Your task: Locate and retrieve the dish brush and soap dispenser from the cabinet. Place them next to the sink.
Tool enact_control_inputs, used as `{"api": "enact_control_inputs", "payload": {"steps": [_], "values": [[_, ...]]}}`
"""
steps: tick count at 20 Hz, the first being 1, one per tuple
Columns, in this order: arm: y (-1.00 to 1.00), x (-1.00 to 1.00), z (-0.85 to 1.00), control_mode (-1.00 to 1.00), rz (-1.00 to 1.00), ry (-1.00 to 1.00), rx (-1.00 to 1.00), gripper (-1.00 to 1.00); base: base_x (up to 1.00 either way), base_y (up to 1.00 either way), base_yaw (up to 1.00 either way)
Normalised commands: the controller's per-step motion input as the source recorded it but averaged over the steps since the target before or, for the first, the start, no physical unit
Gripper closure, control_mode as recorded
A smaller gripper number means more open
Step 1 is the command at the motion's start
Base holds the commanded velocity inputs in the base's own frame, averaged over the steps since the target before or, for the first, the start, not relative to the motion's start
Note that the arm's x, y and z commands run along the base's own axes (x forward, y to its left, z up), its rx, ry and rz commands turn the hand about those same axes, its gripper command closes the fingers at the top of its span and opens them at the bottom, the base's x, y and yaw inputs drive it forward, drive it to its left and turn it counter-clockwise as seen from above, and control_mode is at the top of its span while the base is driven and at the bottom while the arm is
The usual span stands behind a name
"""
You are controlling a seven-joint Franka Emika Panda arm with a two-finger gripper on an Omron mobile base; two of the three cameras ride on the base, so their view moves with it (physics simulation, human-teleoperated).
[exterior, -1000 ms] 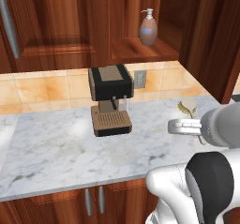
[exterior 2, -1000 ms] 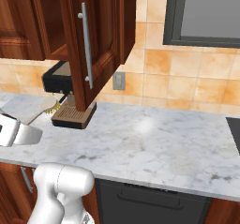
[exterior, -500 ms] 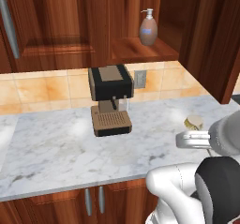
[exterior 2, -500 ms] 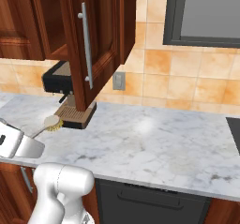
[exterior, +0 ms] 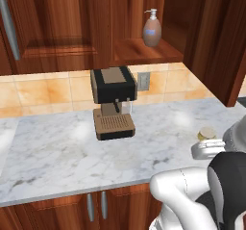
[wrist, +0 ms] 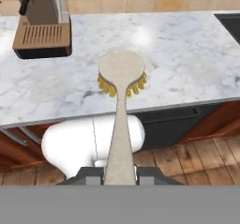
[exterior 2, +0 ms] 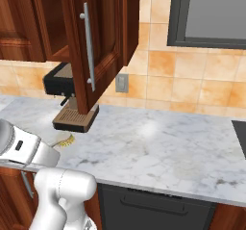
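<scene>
Now we have the dish brush point(wrist: 121, 101) pinched by its handle in the gripper point(wrist: 120, 173), long axis pointing straight away from the fingers, head over the counter point(wrist: 187, 54) edge.

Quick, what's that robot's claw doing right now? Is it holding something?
Gripper: shut on the dish brush, gripping the handle end, with the bristle head hanging over the marble counter.

Both base views overlook the marble counter point(exterior: 57, 147) from opposite sides; hand view looks closely down.

A coffee machine point(exterior: 113, 102) stands on the marble counter point(exterior: 53, 152).
</scene>
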Motion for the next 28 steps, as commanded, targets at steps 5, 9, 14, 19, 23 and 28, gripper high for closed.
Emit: {"api": "enact_control_inputs", "payload": {"steps": [5,9,14,19,23,28], "values": [[-0.52,-0.17,-0.25,-1.00,0.06,-0.11,-0.01,1.00,0.00,0.00,0.00],[-0.57,-0.17,-0.22,-1.00,0.08,-0.11,0.00,1.00,0.00,0.00,0.00],[-0.59,-0.15,-0.19,-1.00,0.09,-0.10,0.00,1.00,0.00,0.00,0.00],[-0.52,0.14,-0.10,-1.00,0.08,-0.03,0.00,1.00,0.00,0.00,0.00],[-0.54,0.30,-0.09,-1.00,0.07,0.00,0.00,1.00,0.00,0.00,0.00],[-0.56,0.38,-0.17,-1.00,0.07,0.01,0.00,1.00,0.00,0.00,0.00]]}}
